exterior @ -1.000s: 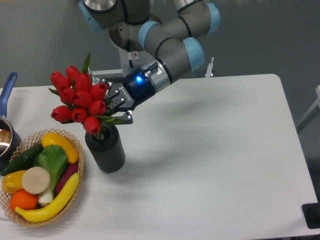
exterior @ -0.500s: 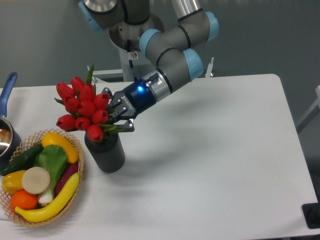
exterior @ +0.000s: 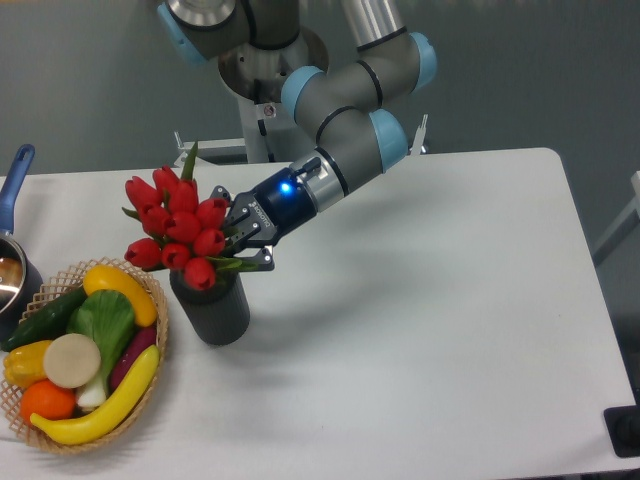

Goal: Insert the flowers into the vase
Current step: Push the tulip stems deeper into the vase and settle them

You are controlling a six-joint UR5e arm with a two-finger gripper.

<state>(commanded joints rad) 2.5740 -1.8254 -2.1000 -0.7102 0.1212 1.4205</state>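
Observation:
The flowers, a bunch of red tulips with green leaves, sit tilted to the left right over the mouth of the vase. The vase is a dark ribbed cylinder standing upright on the white table, left of centre. My gripper comes in from the upper right and is shut on the green stems just above the vase's rim. The lower ends of the stems are hidden behind the tulip heads and the rim, so how deep they sit I cannot tell.
A wicker basket of fruit and vegetables stands just left of the vase, nearly touching it. A blue-handled metal pot sits at the left edge. The arm's base column rises behind the table.
The gripper has carried the flowers to the right and downward, so the bunch now sits lower over the vase's mouth. The vase and basket have not moved.

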